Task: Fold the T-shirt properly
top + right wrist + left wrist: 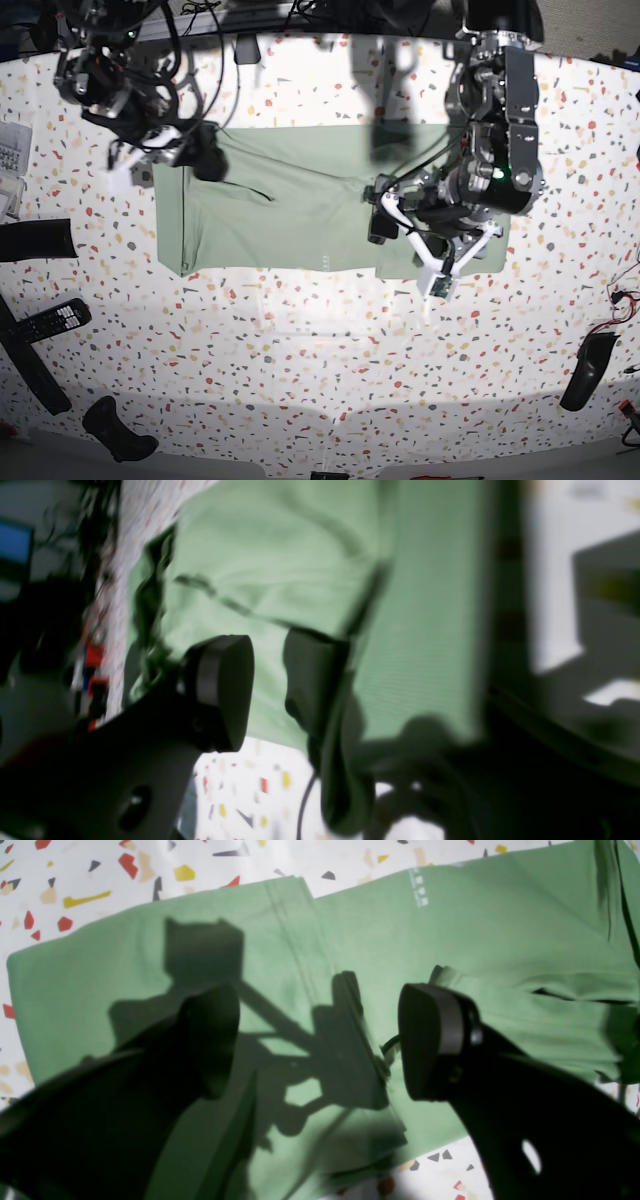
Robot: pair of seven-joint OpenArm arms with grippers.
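Note:
The pale green T-shirt (300,210) lies on the speckled table as a long flat band; its folded layers and a small white print (419,887) show in the left wrist view. My left gripper (320,1040) hovers open well above the cloth near the band's right end (385,215), with nothing between its fingers (430,1040). My right gripper (325,690) is at the shirt's upper left corner (207,162). It is open, one finger (222,690) shows, and a raised fold of green cloth (425,630) hides the other side. That view is blurred.
A remote (50,320) and black objects (35,240) (120,432) lie along the table's left side. Another black object (585,370) is at the right. Cables (250,30) run along the back edge. White sheets (10,150) sit at the far left.

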